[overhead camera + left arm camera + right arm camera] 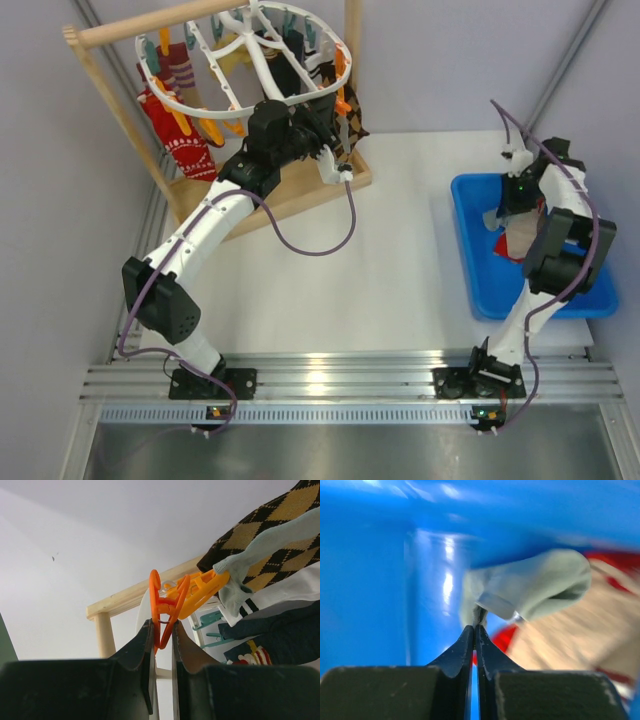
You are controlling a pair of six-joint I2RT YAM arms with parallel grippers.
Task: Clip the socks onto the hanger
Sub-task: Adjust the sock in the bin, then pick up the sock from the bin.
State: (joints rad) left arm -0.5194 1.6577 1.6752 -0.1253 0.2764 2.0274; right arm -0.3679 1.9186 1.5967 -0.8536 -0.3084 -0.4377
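Observation:
The white oval hanger [240, 62] hangs from a wooden rack at the back left, with several socks clipped on: red patterned [185, 150], yellow [214, 130] and brown-and-black argyle [352, 125]. My left gripper [335, 160] reaches up to its right rim. In the left wrist view it [162, 627] is shut on the handles of an orange clip [162, 602]; the argyle sock [270, 520] and a pale grey sock [265, 545] hang beside it. My right gripper [510, 205] is down in the blue bin [470, 260], shut [476, 626] on the edge of a grey sock [535, 585].
The wooden rack's base [300, 190] sits under the left gripper, and its rod [150, 30] crosses the top. A tan and red sock [570, 640] lies in the bin beside the grey one. Teal clips [210, 619] dangle from the hanger. Grey walls stand on both sides.

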